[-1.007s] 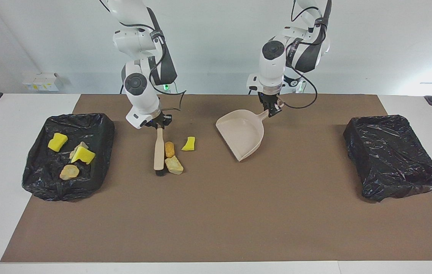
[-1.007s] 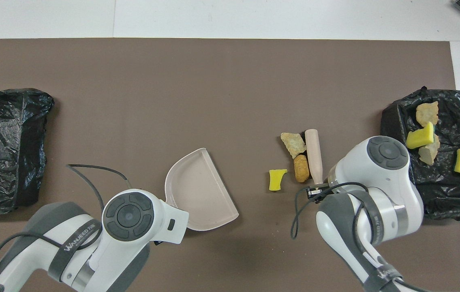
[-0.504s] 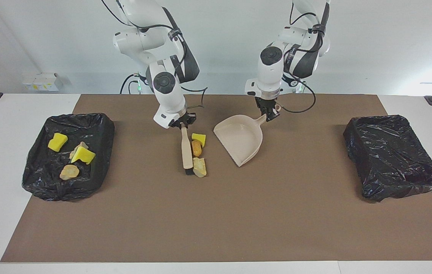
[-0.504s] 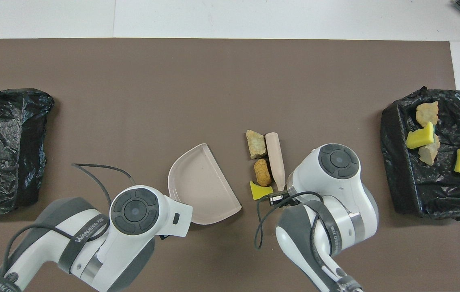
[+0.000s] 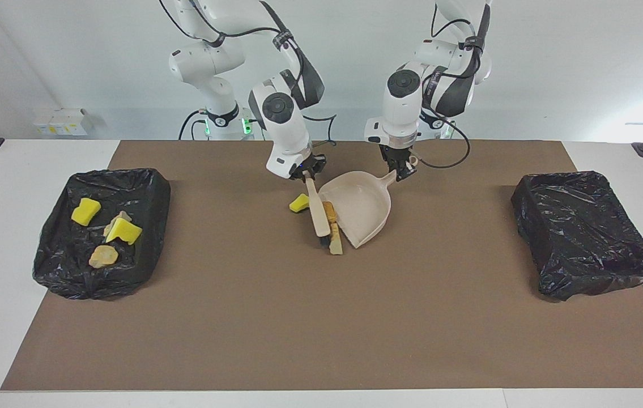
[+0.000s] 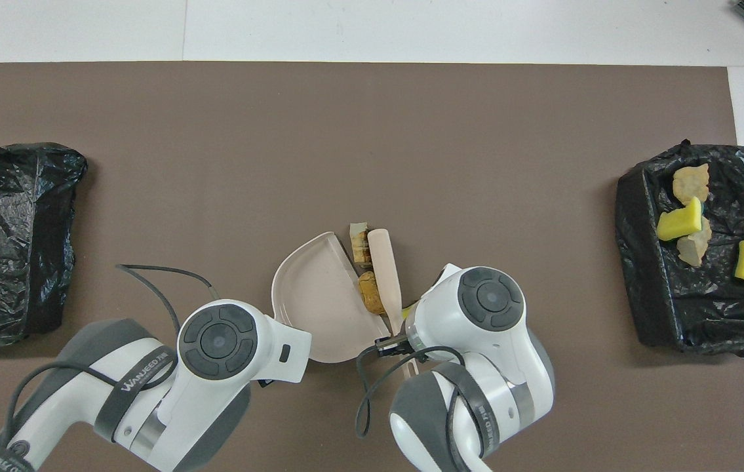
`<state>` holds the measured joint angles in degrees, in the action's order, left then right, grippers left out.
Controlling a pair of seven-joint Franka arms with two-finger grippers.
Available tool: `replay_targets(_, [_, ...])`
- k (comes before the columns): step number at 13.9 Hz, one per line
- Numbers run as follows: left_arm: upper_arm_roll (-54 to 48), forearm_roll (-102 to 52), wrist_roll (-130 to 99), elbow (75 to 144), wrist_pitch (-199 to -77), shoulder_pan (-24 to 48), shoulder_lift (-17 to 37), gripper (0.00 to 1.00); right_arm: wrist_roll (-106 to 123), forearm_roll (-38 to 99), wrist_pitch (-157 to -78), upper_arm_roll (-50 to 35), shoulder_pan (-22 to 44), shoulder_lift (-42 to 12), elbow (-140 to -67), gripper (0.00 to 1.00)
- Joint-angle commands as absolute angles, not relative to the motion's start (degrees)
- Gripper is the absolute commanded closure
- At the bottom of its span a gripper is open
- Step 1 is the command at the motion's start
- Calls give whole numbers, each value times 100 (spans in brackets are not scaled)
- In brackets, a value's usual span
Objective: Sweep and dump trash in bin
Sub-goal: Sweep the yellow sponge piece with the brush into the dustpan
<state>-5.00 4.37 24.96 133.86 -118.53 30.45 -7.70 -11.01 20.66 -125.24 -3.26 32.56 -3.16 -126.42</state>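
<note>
Right gripper (image 5: pixel 305 173) clamps the brush (image 5: pixel 318 215), pressing two tan scraps (image 5: pixel 330 214) against the dustpan (image 5: pixel 362 208) lip; left gripper (image 5: pixel 401 168) grips the dustpan handle. Risk: yellow scrap (image 5: pixel 299 203) sits on the brush's outer side, away from the dustpan, so it's likely missed.

The brown mat (image 5: pixel 321 317) is lying bare across the half of the counter farther from the robots. Mid-counter, the dustpan (image 5: pixel 362 207), brush (image 5: pixel 318 212) and scraps (image 5: pixel 331 222) are crowding together, seemingly touching. A yellow scrap (image 5: pixel 299 203) is sitting just beside the brush. Two black-lined bins (image 5: pixel 582 232) (image 5: pixel 145 192) are blocking the counter's ends.
</note>
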Motion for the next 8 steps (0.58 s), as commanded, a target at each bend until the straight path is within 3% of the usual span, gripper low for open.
replay_targets(1, [-492, 387, 2417, 13456, -11962, 3041, -835, 100, -1387, 2583, -12587, -325, 3489, -334, -12455, 100])
replay_targets(2, [-492, 378, 2408, 13447, -11962, 3041, -835, 100, -1676, 2584, -12455, -325, 3489, -317, -12350, 100])
replay_targets(5, [-492, 352, 2364, 13456, -11962, 3041, -835, 100, -2301, 2470, -11079, -212, 3358, -194, -11945, 100])
replay_targets(8, [-492, 352, 2391, 13456, -11936, 3041, -835, 100, -2609, 1796, -10268, -211, 3006, 61, -11953, 100])
